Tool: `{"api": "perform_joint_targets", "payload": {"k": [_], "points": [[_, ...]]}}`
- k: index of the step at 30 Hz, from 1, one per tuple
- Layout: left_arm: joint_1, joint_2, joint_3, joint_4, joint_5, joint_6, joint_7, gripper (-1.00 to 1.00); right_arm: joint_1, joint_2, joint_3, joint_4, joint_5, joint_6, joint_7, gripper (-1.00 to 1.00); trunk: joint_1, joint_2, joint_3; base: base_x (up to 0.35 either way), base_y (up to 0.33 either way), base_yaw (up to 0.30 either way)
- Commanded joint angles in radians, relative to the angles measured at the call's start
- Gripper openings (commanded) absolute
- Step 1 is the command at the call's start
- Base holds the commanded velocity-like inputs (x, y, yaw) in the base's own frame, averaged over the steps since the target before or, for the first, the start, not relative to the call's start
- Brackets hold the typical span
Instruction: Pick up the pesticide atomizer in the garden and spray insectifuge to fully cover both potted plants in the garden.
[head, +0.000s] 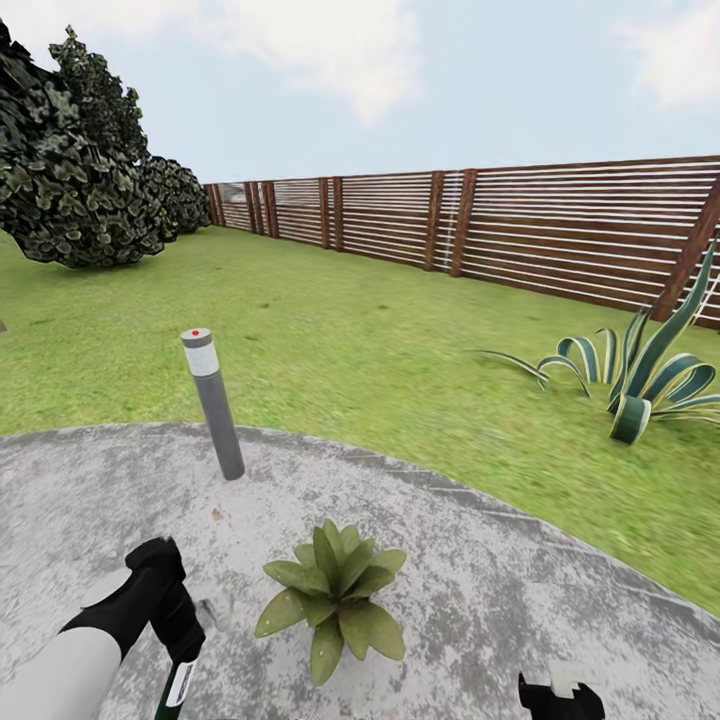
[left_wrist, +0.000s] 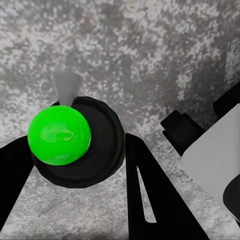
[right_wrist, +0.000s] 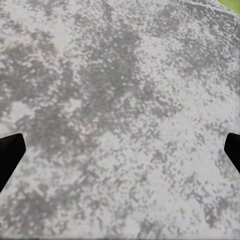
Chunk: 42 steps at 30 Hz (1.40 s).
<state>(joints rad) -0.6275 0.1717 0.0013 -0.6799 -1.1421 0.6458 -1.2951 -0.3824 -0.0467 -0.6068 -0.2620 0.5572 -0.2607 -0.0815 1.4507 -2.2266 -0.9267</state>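
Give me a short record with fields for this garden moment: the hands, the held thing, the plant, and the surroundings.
left hand: shut on the pesticide atomizer, whose top looks bright green in the wrist view
right hand: open, above the stone patio
potted plant: on the patio, between the two hands
bollard lamp: upright at the patio edge
striped agave: on the lawn near the wooden fence

A potted plant (head: 334, 598) stands on the patio (head: 480, 600), near the front. Behind it and to the left rises a bollard lamp (head: 214, 403), near the patio's rim. Lawn (head: 350, 340) lies beyond, with an agave (head: 640, 375) at right, a tree (head: 75, 170) at left, and a fence (head: 520, 225) behind.
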Motion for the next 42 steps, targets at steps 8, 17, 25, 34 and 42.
{"api": "perform_joint_targets", "payload": {"k": [8, 17, 25, 34, 42], "points": [[0.003, -0.004, -0.004, -0.001, -0.005, 0.009, -0.004, -1.0, -0.001, 0.002, -0.006, 0.004, 0.01, -0.006, -0.003, 1.0, 0.0, 0.0, -0.013, 0.0, 0.0, 0.0], [0.005, -0.006, 0.0, 0.0, -0.005, 0.009, -0.003, -1.0, -0.001, 0.001, -0.007, 0.004, 0.011, -0.005, -0.003, 1.0, 0.027, -0.049, -0.049, 0.0, 0.0, 0.0], [0.007, -0.002, -0.002, 0.0, -0.005, 0.008, 0.0, -1.0, -0.001, 0.001, -0.007, 0.004, 0.012, -0.005, -0.003, 1.0, 0.038, -0.07, -0.071, 0.0, 0.0, 0.0], [-0.009, -0.064, 0.001, -0.001, -0.006, 0.014, -0.011, -1.0, -0.001, 0.001, -0.007, 0.004, 0.012, -0.005, -0.004, 1.0, 0.038, -0.07, -0.08, 0.0, 0.0, 0.0], [-0.11, -0.069, -0.046, -0.002, -0.025, 0.036, -0.123, -1.0, -0.001, -0.002, -0.007, 0.004, 0.015, -0.008, -0.004, 1.0, 0.038, -0.07, -0.08, 0.0, 0.0, 0.0]]}}
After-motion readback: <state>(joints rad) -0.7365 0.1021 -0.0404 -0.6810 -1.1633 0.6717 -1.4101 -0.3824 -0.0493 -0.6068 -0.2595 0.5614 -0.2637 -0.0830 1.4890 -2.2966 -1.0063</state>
